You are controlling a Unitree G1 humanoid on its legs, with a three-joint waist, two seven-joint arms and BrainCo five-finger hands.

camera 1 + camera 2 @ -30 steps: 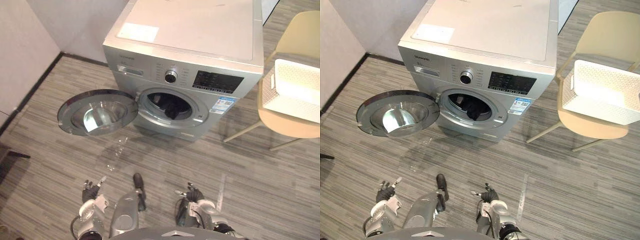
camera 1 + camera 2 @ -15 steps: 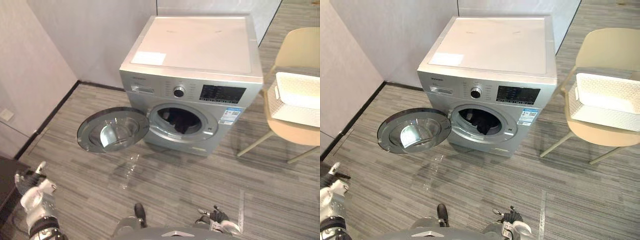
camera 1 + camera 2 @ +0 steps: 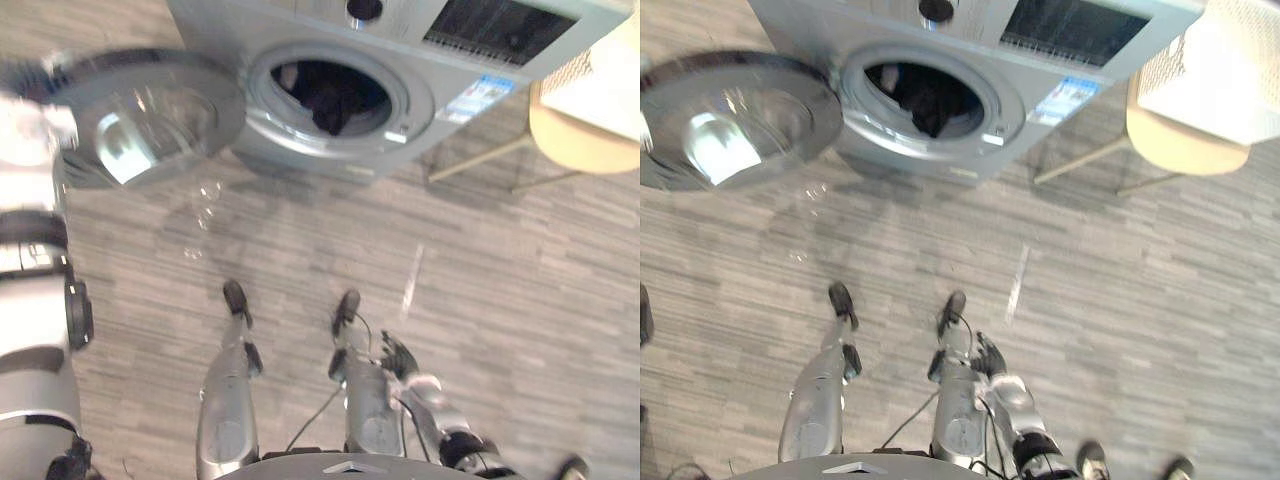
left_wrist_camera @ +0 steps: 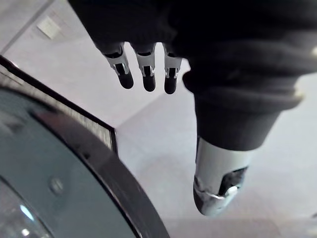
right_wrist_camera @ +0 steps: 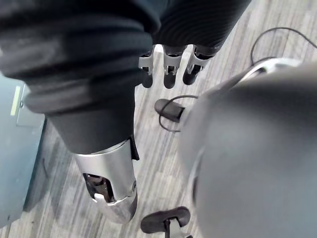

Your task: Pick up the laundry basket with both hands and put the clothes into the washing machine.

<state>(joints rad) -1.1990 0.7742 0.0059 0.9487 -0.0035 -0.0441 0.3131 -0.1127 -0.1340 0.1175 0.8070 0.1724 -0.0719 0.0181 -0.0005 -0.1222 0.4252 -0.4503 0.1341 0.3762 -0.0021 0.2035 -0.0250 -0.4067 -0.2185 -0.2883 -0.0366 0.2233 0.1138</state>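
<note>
- The right robot hand (image 3: 990, 357) hangs low over the grey plank floor (image 3: 500, 260). In its wrist view the fingers are straight and spread from the thumb, with nothing between them.
- The left robot hand (image 4: 148, 74) is raised on the robot's left, close to the rim of the washer door (image 3: 130, 115). Its fingers are extended, the thumb stands apart from them, and it holds nothing. Whether it touches the door I cannot tell.
- The round door is swung wide open to the left of the drum opening.
- The silver washing machine (image 3: 415, 95) stands further off, with dark clothes (image 3: 335, 100) lying inside its drum.
- Right of the machine a tan chair (image 3: 580, 145) carries the white laundry basket (image 3: 1230, 70) on its seat, well apart from both hands.
</note>
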